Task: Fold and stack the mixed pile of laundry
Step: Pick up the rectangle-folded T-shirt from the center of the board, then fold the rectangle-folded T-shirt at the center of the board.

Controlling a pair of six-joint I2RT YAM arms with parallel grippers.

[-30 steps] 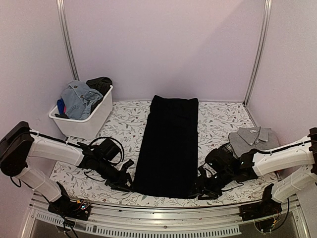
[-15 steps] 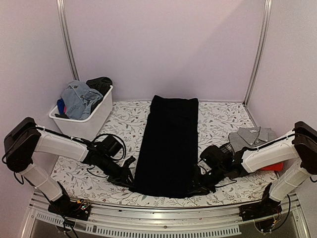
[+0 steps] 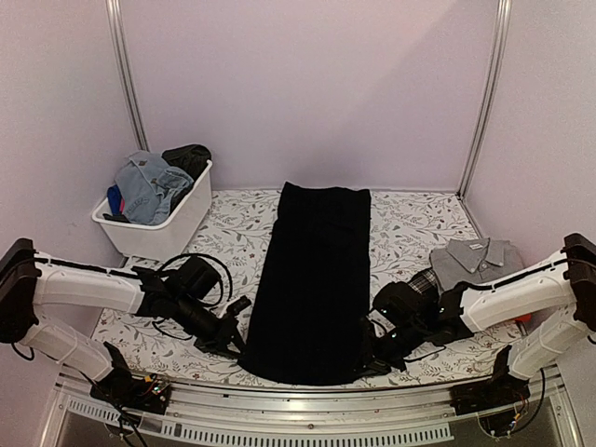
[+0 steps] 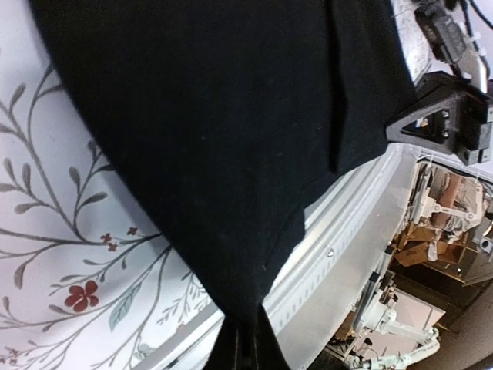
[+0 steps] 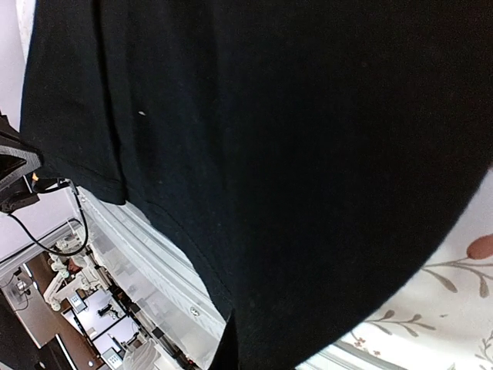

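**Black garment.** The black garment (image 3: 312,279) lies flat as a long strip down the middle of the table (image 3: 410,223). It runs from near the far edge to the near edge. Its near end sits just inside the near edge, between the two grippers.

**Left gripper.** The left gripper (image 3: 238,343) is low at the near-left corner of the black garment. In the left wrist view, that corner narrows to a point and enters the pressed-together fingers. The jaws are closed and pinch the cloth.

**Right gripper.** The right gripper (image 3: 368,354) is low at the near-right corner of the same garment. In the right wrist view, black cloth fills most of the picture and its edge runs down to the fingertips at the bottom. The jaws are closed and pinch this corner.

**Other laundry.** A grey collared shirt (image 3: 475,259) lies folded near the right edge of the table, just beyond the right arm. A white tub (image 3: 163,228) stands at the far-left corner. It holds blue denim pieces (image 3: 149,186) and a dark bundle (image 3: 186,156), heaped above its rim.

**Table surface.** A leaf-and-flower print covers the table. It shows beside the garment's corners in both wrist views.
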